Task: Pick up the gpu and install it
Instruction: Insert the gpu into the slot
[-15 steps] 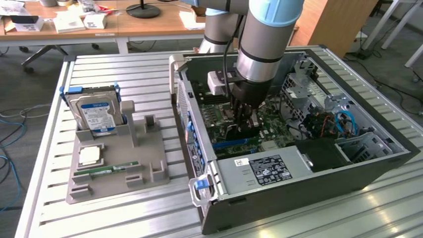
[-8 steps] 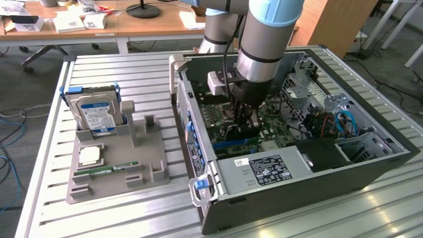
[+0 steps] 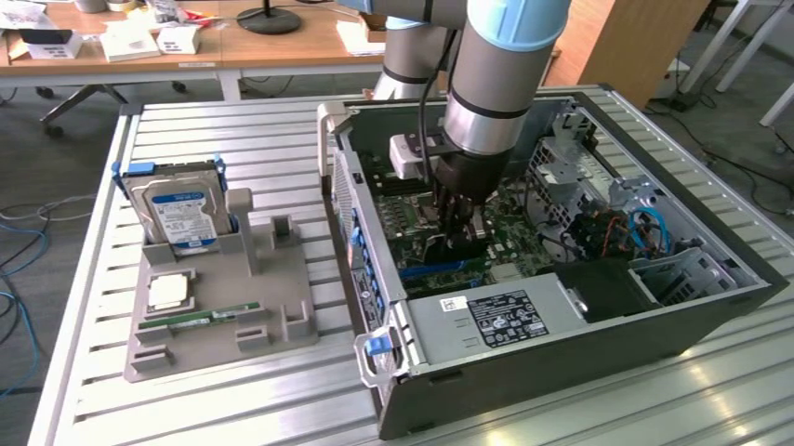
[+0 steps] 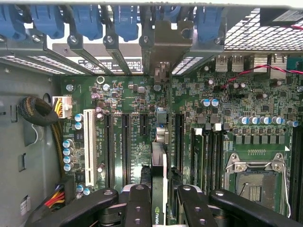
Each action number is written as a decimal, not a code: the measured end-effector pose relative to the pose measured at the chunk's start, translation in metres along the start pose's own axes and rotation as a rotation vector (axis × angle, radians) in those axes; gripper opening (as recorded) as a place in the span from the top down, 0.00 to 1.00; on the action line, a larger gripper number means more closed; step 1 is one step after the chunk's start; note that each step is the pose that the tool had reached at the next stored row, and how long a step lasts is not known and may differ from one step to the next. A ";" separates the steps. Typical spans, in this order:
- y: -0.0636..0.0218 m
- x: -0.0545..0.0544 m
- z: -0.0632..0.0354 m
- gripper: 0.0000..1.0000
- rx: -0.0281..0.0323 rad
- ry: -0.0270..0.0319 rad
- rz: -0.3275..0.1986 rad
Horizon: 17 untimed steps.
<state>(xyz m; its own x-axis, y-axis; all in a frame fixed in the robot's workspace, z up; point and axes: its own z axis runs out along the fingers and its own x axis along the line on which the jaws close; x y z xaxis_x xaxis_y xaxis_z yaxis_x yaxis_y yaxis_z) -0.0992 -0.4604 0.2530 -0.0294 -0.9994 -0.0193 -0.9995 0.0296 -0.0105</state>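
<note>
The outside camera sits high beyond one table (image 3: 223, 139) edge and looks down at a slant. It takes in the slatted top, the open computer case (image 3: 559, 362) and my arm (image 3: 509, 56) reaching inside. My wrist camera rides just behind my jaws, close over the motherboard (image 4: 227, 104), facing along the graphics card (image 4: 159, 189) they grip. Both views share that board.

Your arm (image 3: 496, 84) comes steeply down from above, the wrist close to vertical and the hand (image 3: 456, 230) pointing straight down. Its two dark fingers (image 4: 138, 204) stand parallel, pressed against both faces of the gpu (image 4: 159, 189), which sits edgewise between them.
</note>
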 end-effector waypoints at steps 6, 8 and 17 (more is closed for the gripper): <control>0.0000 0.000 0.0001 0.74 0.0002 0.0035 0.001; 0.0000 0.000 0.0000 0.74 0.0002 0.0065 0.001; 0.0000 0.000 0.0024 0.74 0.0003 0.0125 0.001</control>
<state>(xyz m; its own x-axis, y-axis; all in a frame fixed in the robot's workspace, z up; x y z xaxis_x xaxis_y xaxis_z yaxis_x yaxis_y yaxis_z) -0.0993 -0.4605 0.2506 -0.0308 -0.9995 -0.0068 -0.9995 0.0309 -0.0108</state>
